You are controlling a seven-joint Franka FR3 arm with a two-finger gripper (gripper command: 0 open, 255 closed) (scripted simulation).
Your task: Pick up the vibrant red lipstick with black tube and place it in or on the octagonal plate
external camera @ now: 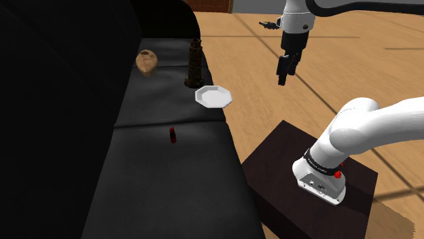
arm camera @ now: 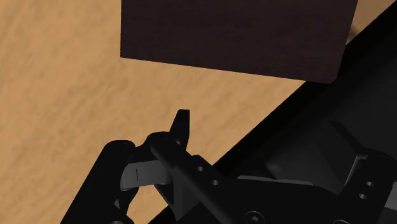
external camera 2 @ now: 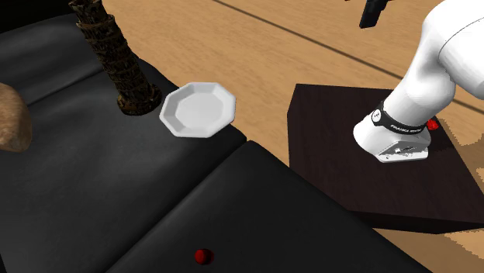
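Observation:
The lipstick (external camera: 172, 135), a small black tube with a red tip, stands upright on the black couch seat (external camera: 170, 190); in the second exterior view its red top (external camera 2: 203, 255) shows near the lower edge. Farther along the same seat edge lies the white octagonal plate (external camera: 214, 96) (external camera 2: 197, 111), with nothing on it. My black gripper (external camera: 285, 73) (external camera 2: 372, 12) hangs high over the wooden floor, off the couch and well away from both lipstick and plate. In the wrist view its fingers (arm camera: 182, 126) stand apart with nothing between them, above the floor and the couch edge.
A dark rough column (external camera: 195, 62) (external camera 2: 116, 62) stands just behind the plate, and a brown rounded object (external camera: 147, 62) (external camera 2: 12, 116) lies beyond it. My dark stand (external camera: 272, 163) (external camera 2: 333, 155) (arm camera: 235, 32) sits on the wooden floor (external camera: 272, 41) beside the couch.

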